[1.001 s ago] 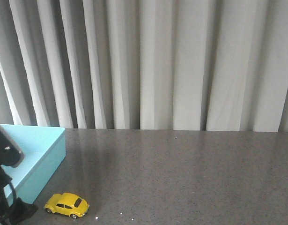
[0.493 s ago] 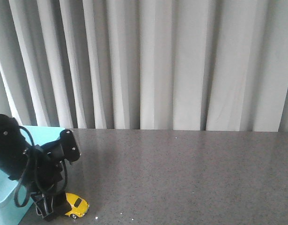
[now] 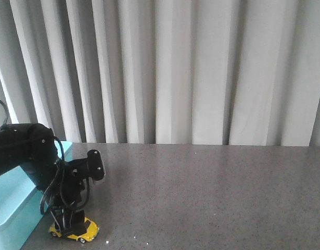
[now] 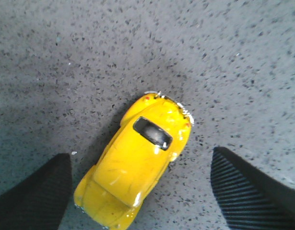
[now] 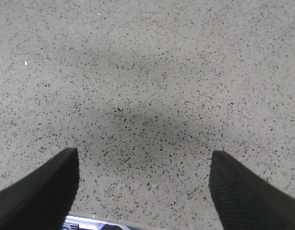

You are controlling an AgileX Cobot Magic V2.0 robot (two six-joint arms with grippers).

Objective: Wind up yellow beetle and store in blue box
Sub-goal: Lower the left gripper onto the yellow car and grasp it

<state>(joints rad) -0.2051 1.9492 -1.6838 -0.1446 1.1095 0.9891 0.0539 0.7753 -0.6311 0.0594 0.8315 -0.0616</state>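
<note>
I see left tool (image 4: 140, 191) spread wide over yellow beetle (image 4: 135, 167), fingers clear of it | right tool (image 5: 142, 191) agape above bare desk (image 5: 147, 72) | beetle on desk beside blue box (image 3: 14, 208)

The back of the scene is closed off by a pale grey-white curtain (image 3: 201, 73), hung in long vertical folds from the top of the front view down to the table's far edge. Soft shadows are seen between the folds. Below it, a table (image 3: 212, 198) of dark grey speckled stone is spread across the whole width. In the wrist views its surface (image 5: 152, 96) is shown as light grey, flecked with black and white grains.
</note>
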